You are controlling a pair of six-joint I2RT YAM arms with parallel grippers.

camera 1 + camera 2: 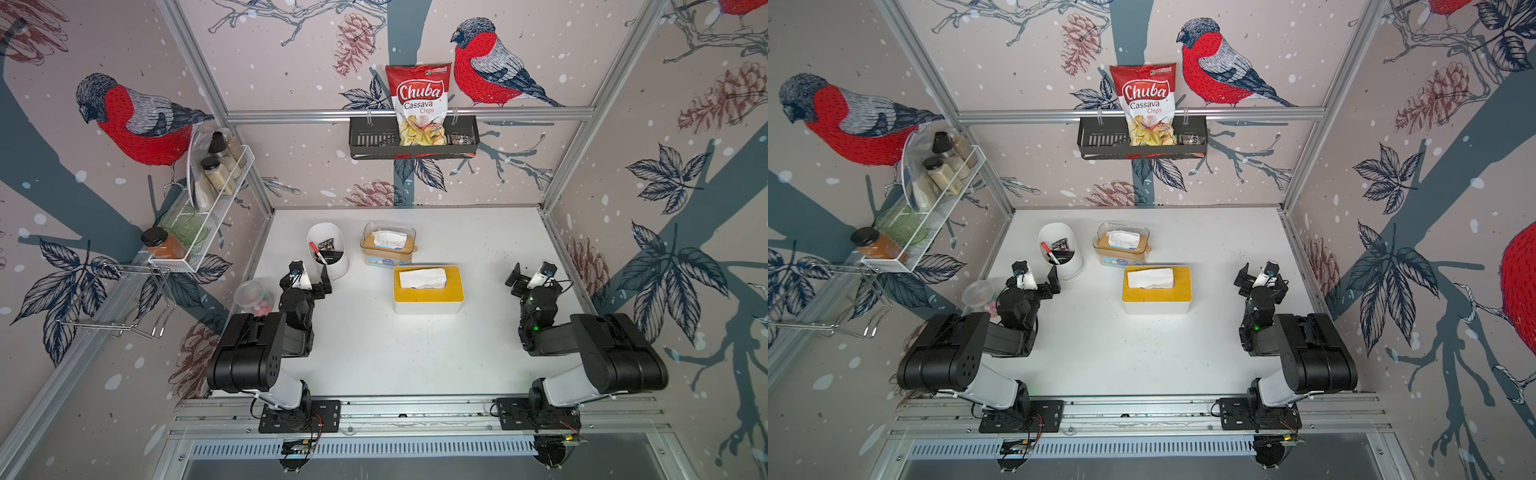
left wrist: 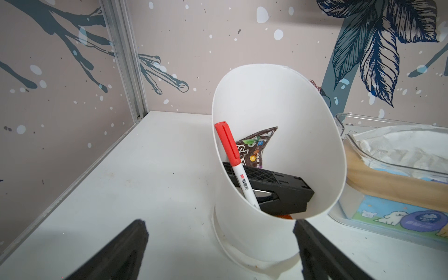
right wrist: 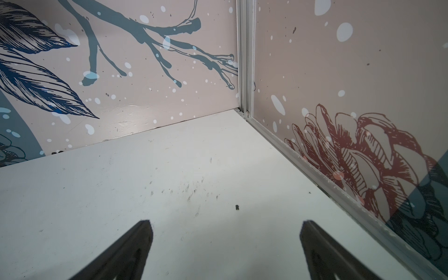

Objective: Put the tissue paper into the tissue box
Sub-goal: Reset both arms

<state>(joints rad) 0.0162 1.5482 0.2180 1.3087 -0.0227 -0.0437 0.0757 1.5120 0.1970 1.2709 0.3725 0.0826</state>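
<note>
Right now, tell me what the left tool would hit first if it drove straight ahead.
Most likely the white container, standing dead ahead of the open left tool; its lower wall looks nearest, though depth is unclear.

Chuba Cassava Chips on chip bag [image 1: 417, 104], M&G on marker [image 2: 238, 167]

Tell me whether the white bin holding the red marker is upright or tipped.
Upright: the white bin stands on its base on the table, red marker leaning inside.
</note>
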